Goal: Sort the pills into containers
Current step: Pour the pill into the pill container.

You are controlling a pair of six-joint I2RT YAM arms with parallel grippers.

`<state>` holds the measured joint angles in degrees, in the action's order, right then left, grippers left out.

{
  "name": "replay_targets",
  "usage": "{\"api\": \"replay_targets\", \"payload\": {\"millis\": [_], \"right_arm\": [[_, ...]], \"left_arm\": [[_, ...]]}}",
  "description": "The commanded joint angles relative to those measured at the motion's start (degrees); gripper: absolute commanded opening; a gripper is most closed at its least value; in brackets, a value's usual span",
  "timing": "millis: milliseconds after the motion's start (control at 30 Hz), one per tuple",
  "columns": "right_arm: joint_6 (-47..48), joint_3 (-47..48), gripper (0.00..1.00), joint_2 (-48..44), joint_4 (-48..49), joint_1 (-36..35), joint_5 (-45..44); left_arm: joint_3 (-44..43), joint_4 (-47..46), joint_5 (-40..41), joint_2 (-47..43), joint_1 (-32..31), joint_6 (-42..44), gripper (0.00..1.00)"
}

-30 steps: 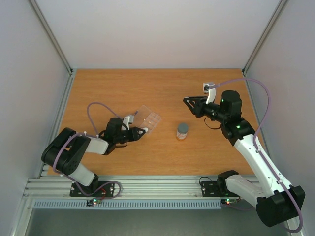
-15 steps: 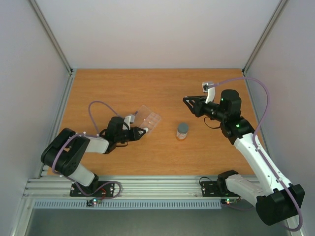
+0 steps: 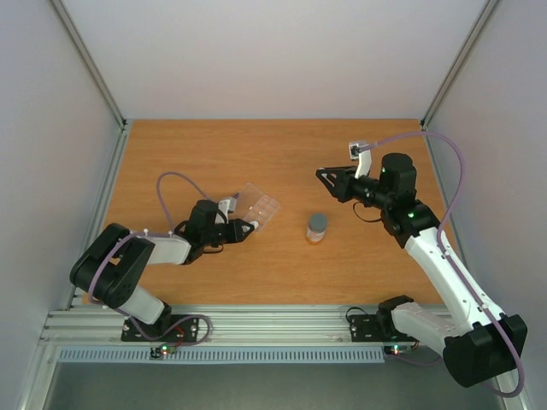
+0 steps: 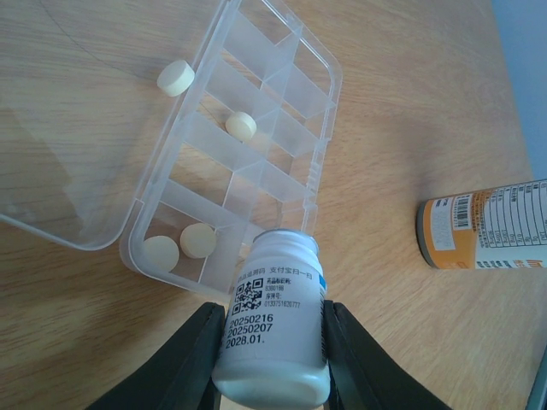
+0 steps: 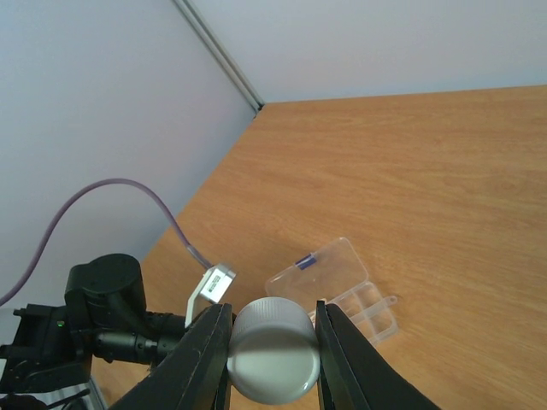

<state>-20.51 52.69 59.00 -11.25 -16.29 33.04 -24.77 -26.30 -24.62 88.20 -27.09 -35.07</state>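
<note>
Left arm has nudged a touch closer to the box over the last second and the right arm has drifted slightly left. Everything on the table sits where it was. So, the left gripper [image 3: 242, 229] is clamped on a small white plastic pill bottle [image 4: 273, 350], which is tipped so its neck points at the near corner of the clear plastic rectangular pill box [image 4: 325, 141]. Two round cream pills [image 4: 161, 254] sit at the box's near end, one more is in a cell further along, and a fourth lies on the flipped-open clear lid [image 4: 77, 154], just beside the hinge. The right gripper [image 3: 323, 176] is up in the air, squeezing a round grey bottle cap [image 5: 273, 354]. An orange-labelled bottle [image 3: 317, 228] stands between the arms on the wooden table [image 3: 256, 154], apart from the box.
</note>
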Motion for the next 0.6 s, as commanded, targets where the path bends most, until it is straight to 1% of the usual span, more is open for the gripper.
{"api": "replay_targets", "payload": {"millis": [0, 567], "right_arm": [[0.9, 2.5, 0.20, 0.6, 0.0, 0.1, 0.8], [0.9, 2.8, 0.20, 1.2, 0.2, 0.1, 1.3]], "left_arm": [[-1.7, 1.6, 1.5, -1.8, -0.3, 2.1, 0.00], [-2.7, 4.7, 2.5, -2.8, -0.7, 2.9, 0.00]]}}
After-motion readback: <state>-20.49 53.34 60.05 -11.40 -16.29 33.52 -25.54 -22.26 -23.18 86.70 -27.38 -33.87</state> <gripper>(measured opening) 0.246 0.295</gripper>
